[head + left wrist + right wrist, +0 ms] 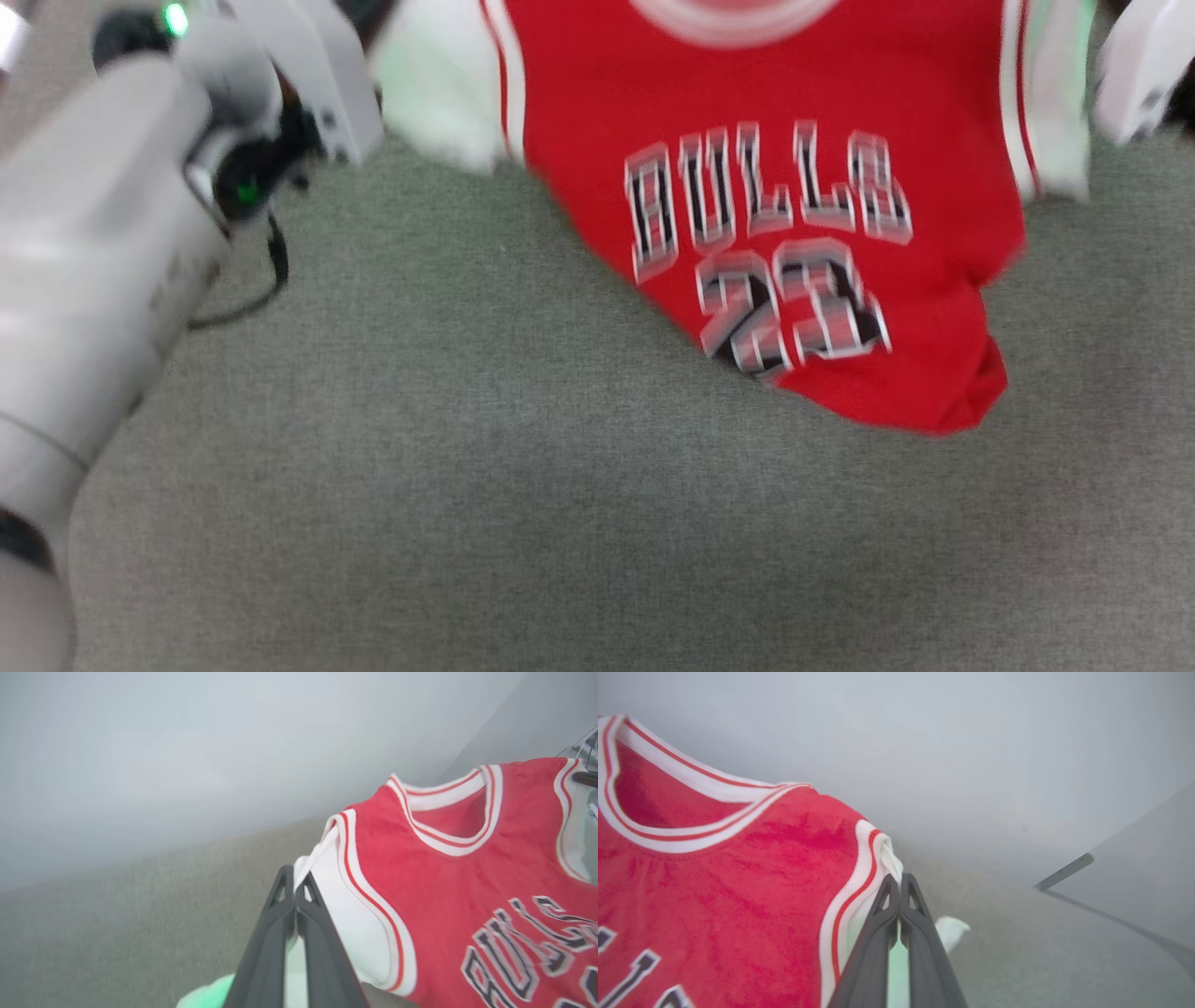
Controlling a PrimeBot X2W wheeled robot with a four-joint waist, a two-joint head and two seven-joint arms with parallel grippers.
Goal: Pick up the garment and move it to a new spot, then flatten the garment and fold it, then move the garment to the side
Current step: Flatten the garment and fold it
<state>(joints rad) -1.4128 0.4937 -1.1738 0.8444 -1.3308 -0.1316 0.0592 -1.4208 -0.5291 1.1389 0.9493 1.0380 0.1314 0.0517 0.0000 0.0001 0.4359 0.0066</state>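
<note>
Left pincer (295,878) tight on garment (444,882) sleeve

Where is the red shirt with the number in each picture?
Head view: the shirt hangs from the top edge, middle to right, in front of the grey surface.
Left wrist view: right side, its white sleeve pinched by the left end effector.
Right wrist view: left side, its sleeve pinched by the right end effector.
Shared landmark: the striped collar, at the shirt's top in all three.
</note>
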